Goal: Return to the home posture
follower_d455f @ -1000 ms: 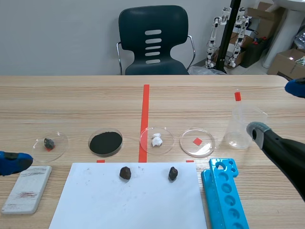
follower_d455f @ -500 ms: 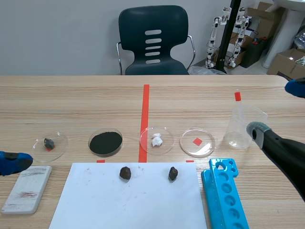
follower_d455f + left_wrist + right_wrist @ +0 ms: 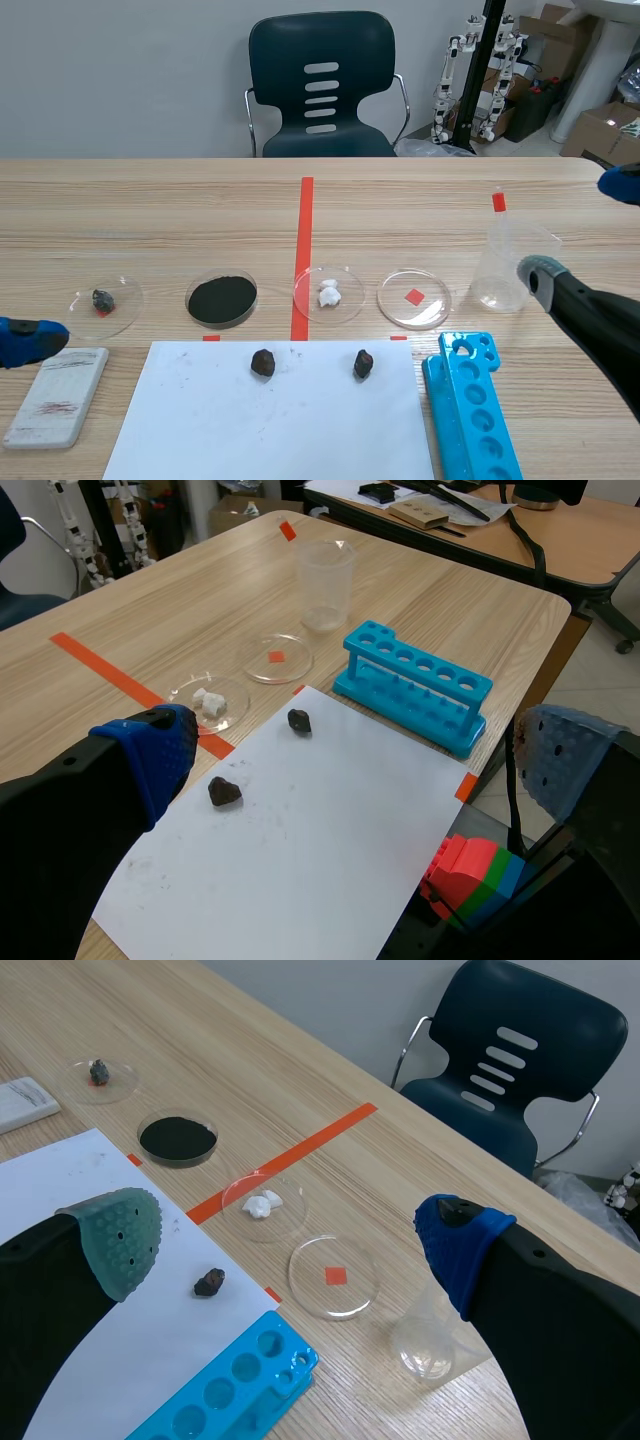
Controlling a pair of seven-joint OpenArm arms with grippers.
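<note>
I read both claws wide open and empty, left gripper (image 3: 355,755) high above the table (image 3: 150,200), right gripper (image 3: 290,1240) near the beaker (image 3: 510,262), so there's nothing to grasp, just that light, tippy beaker to clear.

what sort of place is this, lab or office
Probably a robotics lab with a mock chemistry bench: a clear round dish of black powder, a blue plastic test-tube rack, and a small white humanoid robot in the background.
</note>
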